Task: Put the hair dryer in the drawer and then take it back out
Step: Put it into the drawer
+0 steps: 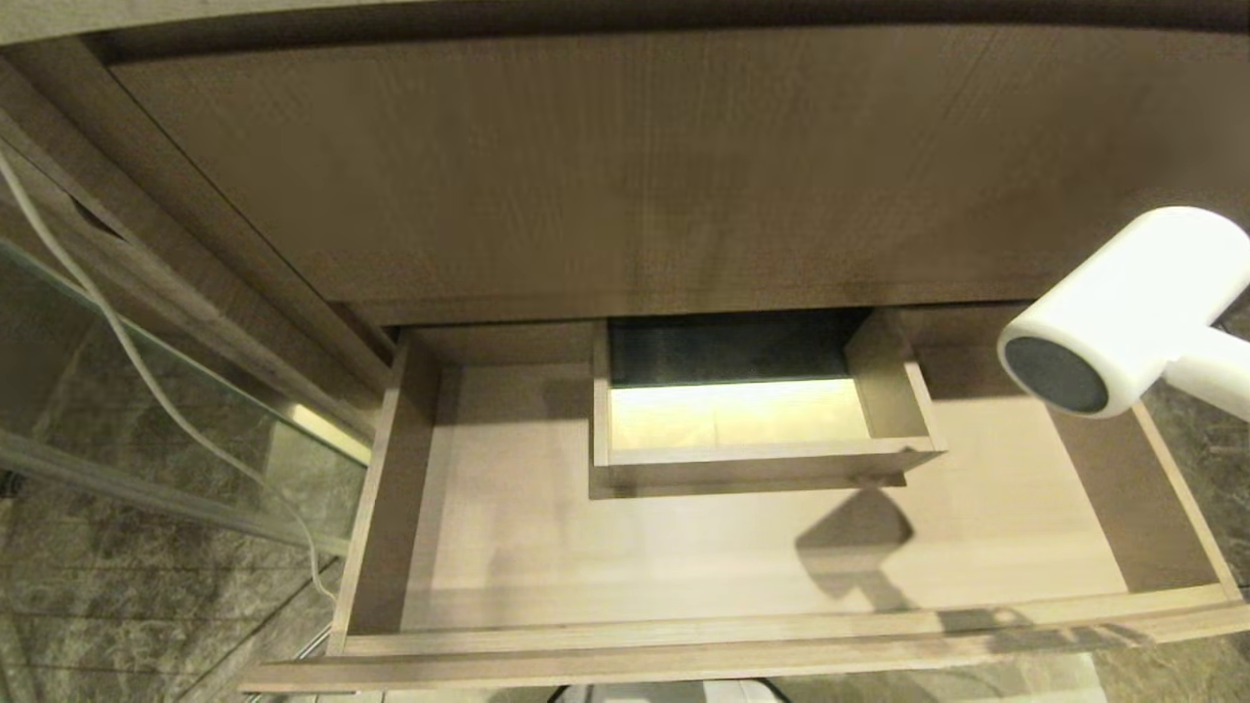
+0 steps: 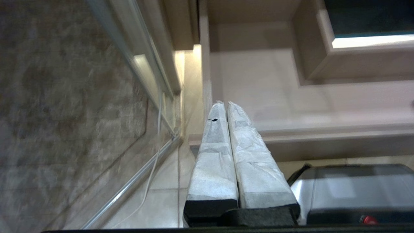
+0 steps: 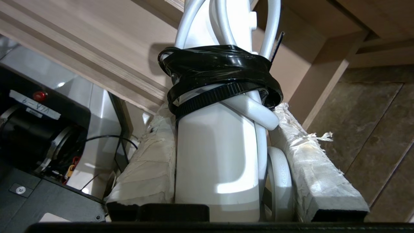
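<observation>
Right pincer (image 3: 223, 155), one hair dryer (image 1: 1123, 312)

1. We see a white hair dryer (image 1: 1138, 293) with a dark grey round end.
2. A glossy black strap (image 3: 223, 74) binds its white cord (image 3: 226, 19).
3. The drawer (image 1: 684, 576) is pale beige with a faint wood grain.
4. The panel (image 1: 605, 166) above is a darker brown wood grain.
5. The floor (image 1: 107, 605) is mottled grey-brown stone tile.
6. Both the left pincer (image 2: 225, 105) and the right pincer (image 3: 223, 111) wear off-white wrapping over black bases.
7. A thin white cable (image 1: 146, 381) crosses the greenish glass (image 1: 59, 381).
</observation>
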